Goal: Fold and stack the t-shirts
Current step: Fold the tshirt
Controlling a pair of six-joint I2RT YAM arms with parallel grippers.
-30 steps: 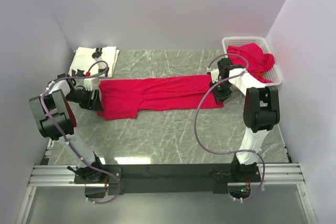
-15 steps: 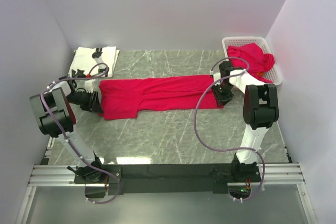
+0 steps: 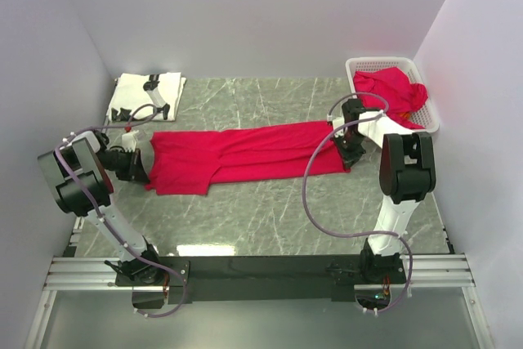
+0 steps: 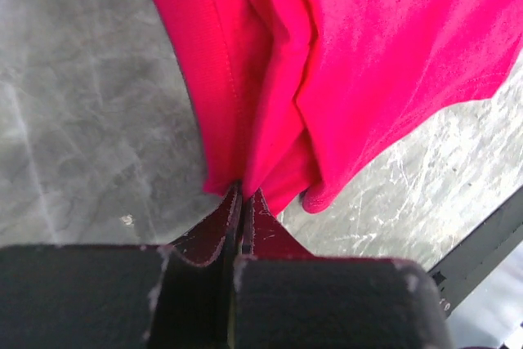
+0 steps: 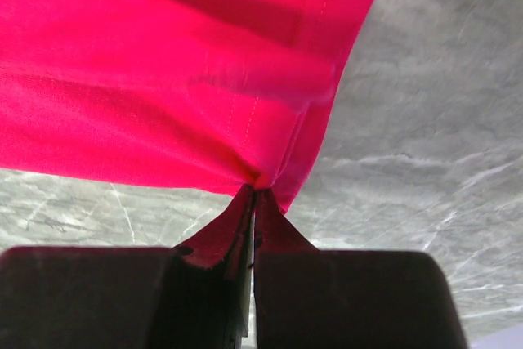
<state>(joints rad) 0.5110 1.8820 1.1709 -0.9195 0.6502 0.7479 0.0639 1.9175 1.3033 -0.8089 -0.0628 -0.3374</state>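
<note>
Left end effector (image 4: 239, 195): clamped on shirt (image 3: 245, 151) corner.
Right end effector (image 5: 253, 194): clamped on its hem.
Risk: we grip only thin edges; an uneven lift could pull the shirt free.

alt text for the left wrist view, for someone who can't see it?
Left gripper is shut, pinching the bunched edge of a red t-shirt that spreads up and to the right across the frame. Grey marble table shows at the left and lower right.
</note>
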